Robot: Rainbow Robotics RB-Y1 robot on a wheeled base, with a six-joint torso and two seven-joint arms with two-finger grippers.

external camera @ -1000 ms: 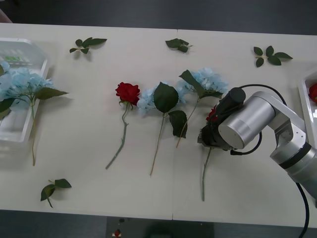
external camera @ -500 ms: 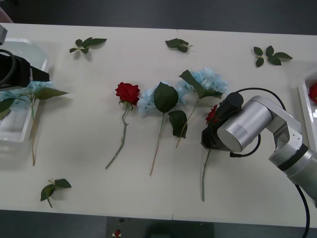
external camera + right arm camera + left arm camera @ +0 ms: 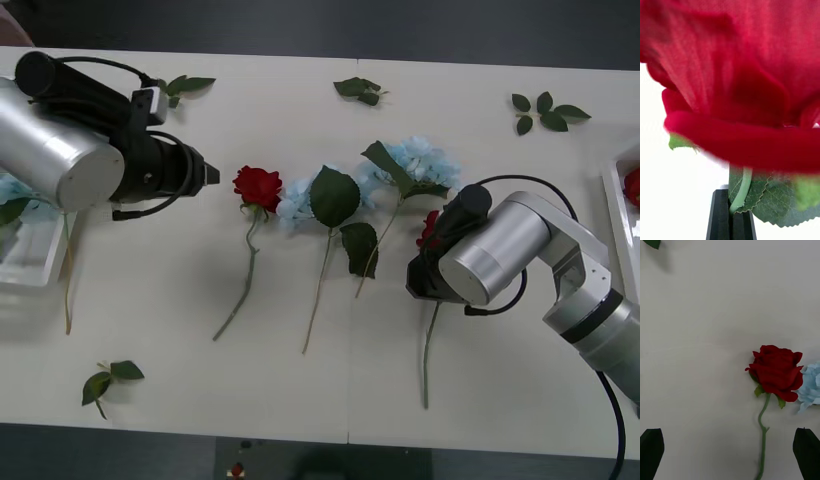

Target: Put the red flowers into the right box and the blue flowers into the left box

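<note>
My right gripper [image 3: 424, 272] is shut on the green stem of a red flower [image 3: 430, 228] at the table's right. In the right wrist view the black fingers [image 3: 720, 217] pinch that stem just under the big red flower head [image 3: 741, 75]. My left gripper [image 3: 208, 172] hovers open just left of another red flower [image 3: 258, 187], which lies between its fingers [image 3: 651, 448] as the red flower [image 3: 775, 371]. Two blue flowers [image 3: 298, 200] [image 3: 425, 160] lie in the middle. The left box [image 3: 30, 265] is partly hidden by my left arm. The right box [image 3: 617, 205] holds a red flower [image 3: 632, 186].
Loose green leaf sprigs lie at the back left [image 3: 178, 88], back middle [image 3: 360, 90], back right [image 3: 545, 110] and front left [image 3: 110, 380]. A blue flower's stem [image 3: 67, 290] sticks out of the left box. The table's front edge runs close below the stems.
My left arm has swung in from the left box to the middle red flower. The right gripper's flower has shifted slightly, its stem end moving right.
</note>
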